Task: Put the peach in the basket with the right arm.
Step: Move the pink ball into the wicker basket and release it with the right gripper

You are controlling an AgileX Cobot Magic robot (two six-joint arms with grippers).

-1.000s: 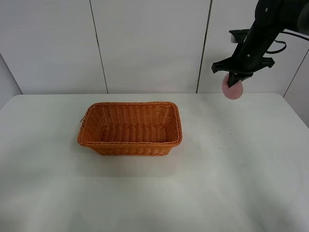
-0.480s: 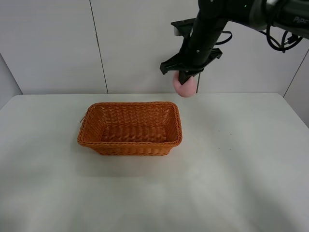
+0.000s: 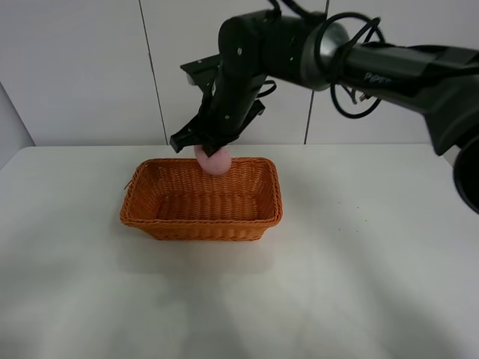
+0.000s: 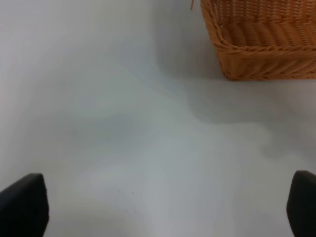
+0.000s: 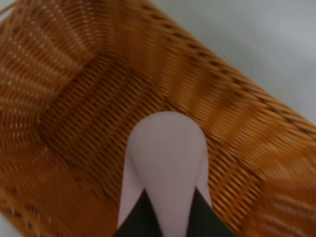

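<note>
The pink peach (image 3: 215, 159) hangs above the far rim of the orange wicker basket (image 3: 200, 224), held by my right gripper (image 3: 210, 147), which is shut on it. In the right wrist view the peach (image 5: 165, 163) fills the centre between the dark fingers (image 5: 143, 217), with the basket's woven floor (image 5: 84, 108) below it. The black right arm (image 3: 359, 63) reaches in from the right across the middle. My left gripper (image 4: 158, 207) shows only its two dark fingertips (image 4: 22, 202), set wide apart over the white table, with a corner of the basket (image 4: 261, 44) beyond them.
The basket stands on a white table (image 3: 359, 262) against a pale panelled wall (image 3: 82, 67). The left arm is outside the exterior high view.
My right arm has swung left with the peach, from the right side of the table to above the basket's far rim.
</note>
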